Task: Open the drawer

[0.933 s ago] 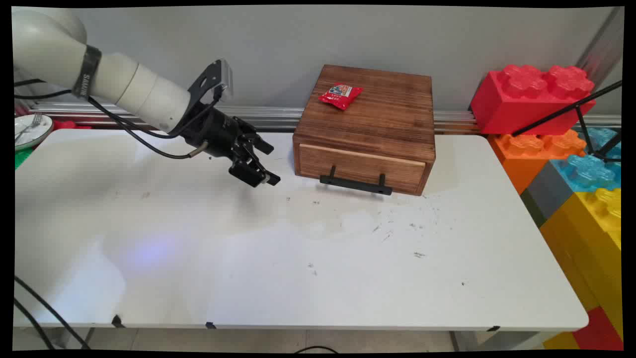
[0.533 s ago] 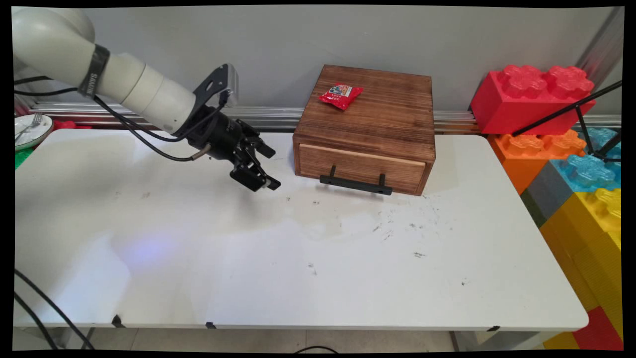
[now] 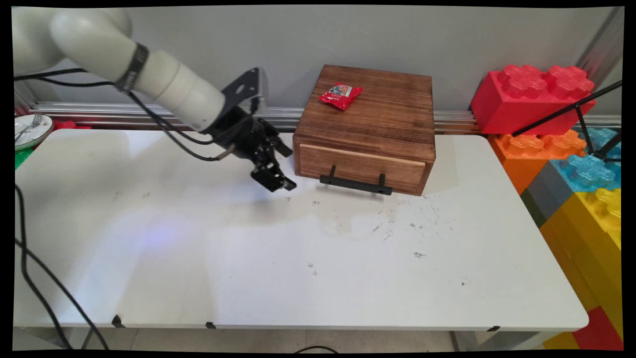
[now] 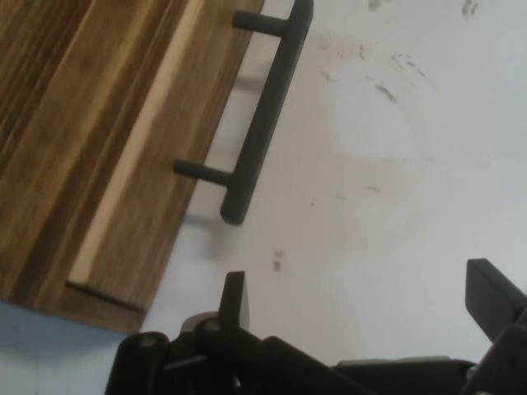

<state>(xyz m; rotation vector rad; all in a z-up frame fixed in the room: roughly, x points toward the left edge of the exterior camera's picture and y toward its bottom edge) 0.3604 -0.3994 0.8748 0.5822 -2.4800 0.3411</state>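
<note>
Wooden drawer box (image 3: 365, 119) sits at the desk's (image 3: 298, 278) far edge, a little toward the right end, its drawer front facing the near edge and looking flush with the body, so it reads as closed. A black bar handle (image 3: 355, 184) stands off the drawer front on two short posts. In the hand view, the handle (image 4: 263, 115) runs diagonally across the top of the picture, with nothing touching it. On the lid, toward its far left corner, lies a small red snack packet (image 3: 341, 95) (flat, untouched).

Out from the box, the hand (image 3: 287, 168) hovers just beside the drawer front's left end, low over the desk but apart from both box and handle. Its two black fingers are spread, one (image 4: 235, 296) at the left and the other far over at the right of the hand view, with only bare, scuffed desk between them. The hand holds nothing. The box's front left corner is the closest thing to it.

As for pose, the white arm (image 3: 169, 89) slants down from the far left corner, wrist pitched forward and toward the box, with black cables looping beneath it.

Further out, big toy bricks (image 3: 531, 94) are stacked past the right edge, and a plate with a fork (image 3: 30, 130) sits off the far left corner.
</note>
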